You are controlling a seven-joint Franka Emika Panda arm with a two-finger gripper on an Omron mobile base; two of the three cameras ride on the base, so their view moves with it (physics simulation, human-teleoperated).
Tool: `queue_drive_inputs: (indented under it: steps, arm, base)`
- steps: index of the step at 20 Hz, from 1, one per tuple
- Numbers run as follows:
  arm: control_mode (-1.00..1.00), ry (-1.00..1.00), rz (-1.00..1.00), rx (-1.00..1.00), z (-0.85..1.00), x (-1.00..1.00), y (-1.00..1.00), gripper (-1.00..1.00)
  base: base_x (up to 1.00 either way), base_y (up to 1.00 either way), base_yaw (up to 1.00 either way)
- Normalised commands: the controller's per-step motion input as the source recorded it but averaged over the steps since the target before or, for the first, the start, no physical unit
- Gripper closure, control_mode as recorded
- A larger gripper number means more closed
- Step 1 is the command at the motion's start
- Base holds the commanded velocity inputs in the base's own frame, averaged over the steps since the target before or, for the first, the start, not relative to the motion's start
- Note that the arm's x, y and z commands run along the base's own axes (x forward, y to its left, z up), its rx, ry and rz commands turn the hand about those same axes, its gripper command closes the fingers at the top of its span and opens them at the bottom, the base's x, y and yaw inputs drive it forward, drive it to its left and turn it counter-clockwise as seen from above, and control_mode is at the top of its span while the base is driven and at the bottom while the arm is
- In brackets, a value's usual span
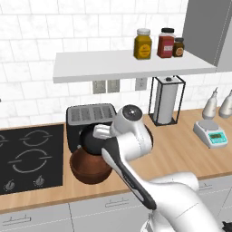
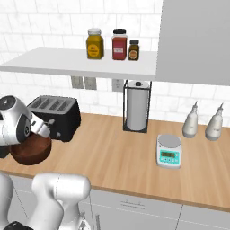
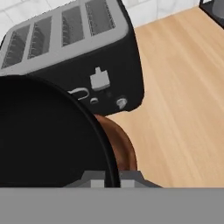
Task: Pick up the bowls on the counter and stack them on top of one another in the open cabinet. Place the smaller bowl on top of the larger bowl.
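Black smaller bowl (image 3: 43,135) is grasped at its rim by the pincer (image 3: 113,177), one fingertip on each side. It hangs over the brown larger bowl (image 1: 88,168), which sits on the worktop (image 1: 181,154) before the toaster (image 3: 74,48).
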Motion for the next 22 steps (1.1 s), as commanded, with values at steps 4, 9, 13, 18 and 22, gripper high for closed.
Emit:
queue_drive_inputs:
  steps: [4, 9, 13, 18, 22]
  arm:
    - [-1.0, 0.06, 0.0, -0.13, -0.51, 0.13, 0.11, 1.0]
    - [-1.0, 0.07, 0.0, -0.04, -0.4, 0.09, 0.15, 1.0]
    - [-1.0, 0.08, 0.0, 0.0, -0.33, 0.18, 0.23, 1.0]
    - [-1.0, 0.04, 0.0, -0.02, -0.36, 0.19, 0.11, 1.0]
    - [-1.0, -0.01, 0.0, -0.01, -0.23, 0.16, 0.01, -1.0]
  base:
    - [0.0, 0.0, 0.0]
    - [0.0, 0.0, 0.0]
    - [0.0, 0.0, 0.0]
    - [0.0, 0.0, 0.0]
    - [0.0, 0.0, 0.0]
